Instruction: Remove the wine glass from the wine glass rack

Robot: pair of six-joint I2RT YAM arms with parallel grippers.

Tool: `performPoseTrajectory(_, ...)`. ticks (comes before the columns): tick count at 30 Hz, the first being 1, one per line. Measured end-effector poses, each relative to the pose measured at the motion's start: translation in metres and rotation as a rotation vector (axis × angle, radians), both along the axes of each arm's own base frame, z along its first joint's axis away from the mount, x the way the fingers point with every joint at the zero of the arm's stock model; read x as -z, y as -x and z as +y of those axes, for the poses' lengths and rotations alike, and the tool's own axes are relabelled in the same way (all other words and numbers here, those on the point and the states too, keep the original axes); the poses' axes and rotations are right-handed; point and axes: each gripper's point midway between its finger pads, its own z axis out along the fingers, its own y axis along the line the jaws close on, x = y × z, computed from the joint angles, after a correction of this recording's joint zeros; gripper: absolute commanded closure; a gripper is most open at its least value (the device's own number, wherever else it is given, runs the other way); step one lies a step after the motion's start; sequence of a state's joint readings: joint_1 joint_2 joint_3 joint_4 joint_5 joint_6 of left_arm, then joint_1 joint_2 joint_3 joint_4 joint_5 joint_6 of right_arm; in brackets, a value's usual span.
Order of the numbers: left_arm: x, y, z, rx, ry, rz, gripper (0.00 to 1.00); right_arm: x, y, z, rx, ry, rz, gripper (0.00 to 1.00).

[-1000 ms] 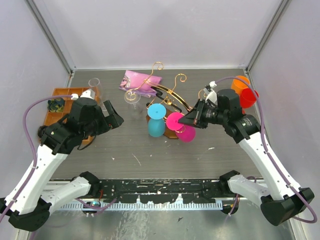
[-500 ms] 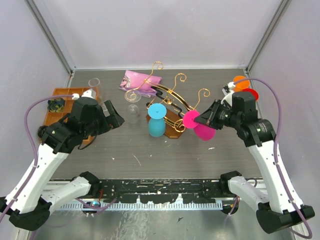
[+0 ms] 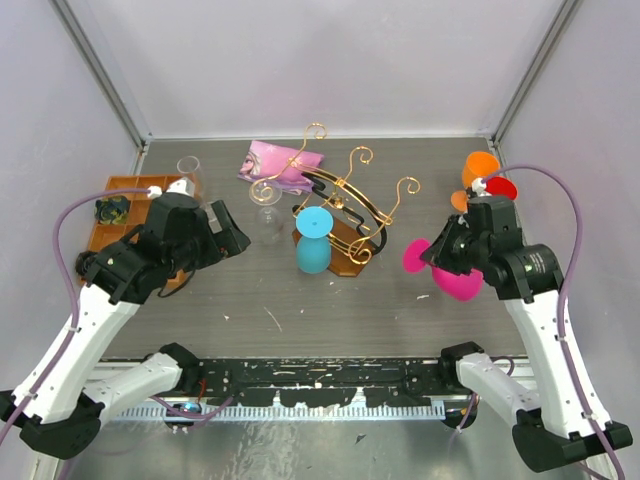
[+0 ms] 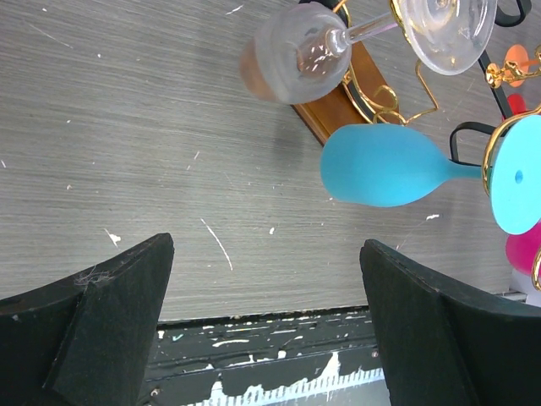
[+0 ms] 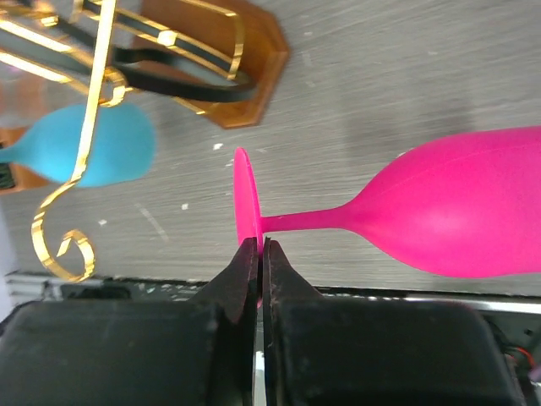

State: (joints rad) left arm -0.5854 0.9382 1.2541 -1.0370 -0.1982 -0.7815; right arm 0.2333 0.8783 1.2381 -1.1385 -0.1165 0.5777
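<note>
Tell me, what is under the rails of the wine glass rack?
A blue wine glass and a clear wine glass hang there, over the brown wooden base. The glasses cover part of that base.

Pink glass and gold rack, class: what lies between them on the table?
Nothing. The top view shows only bare grey table between the pink glass, gripped by the right hand, and the rack.

The pink wine glass (image 3: pixel 460 284) is tipped sideways, well right of the gold wire rack (image 3: pixel 347 203).

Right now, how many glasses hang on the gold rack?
2: the blue glass at the rack's front, the clear glass on its left side. None seem hidden.
</note>
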Motion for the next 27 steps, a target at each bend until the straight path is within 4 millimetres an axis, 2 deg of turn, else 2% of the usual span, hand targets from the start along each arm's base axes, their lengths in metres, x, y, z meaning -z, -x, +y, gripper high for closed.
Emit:
performPoseTrajectory(3,0.003,-0.001,-0.001,0.002,0.000,0.004,0.01,0.019,-0.003,-0.019,0.058,0.100,0.040,0.99)
performPoseTrajectory(6,0.009,0.000,-0.001,0.005,-0.007,0.019,0.01,0.050,-0.002,-0.032,0.094,0.179,0.111,0.99)
performPoseTrajectory(10,0.012,-0.001,-0.002,0.006,-0.011,0.027,0.01,0.084,-0.003,-0.033,0.096,0.210,0.200,0.99)
performPoseTrajectory(19,0.012,-0.001,-0.003,0.007,-0.009,0.026,0.01,0.090,-0.044,-0.016,0.089,0.171,0.156,0.99)
performPoseTrajectory(22,0.012,-0.001,-0.003,0.007,-0.009,0.027,0.01,0.094,-0.057,0.000,0.061,0.139,0.143,0.99)
performPoseTrajectory(27,0.012,-0.002,-0.002,0.001,-0.014,0.024,0.01,0.101,-0.067,0.034,-0.011,0.117,0.128,0.99)
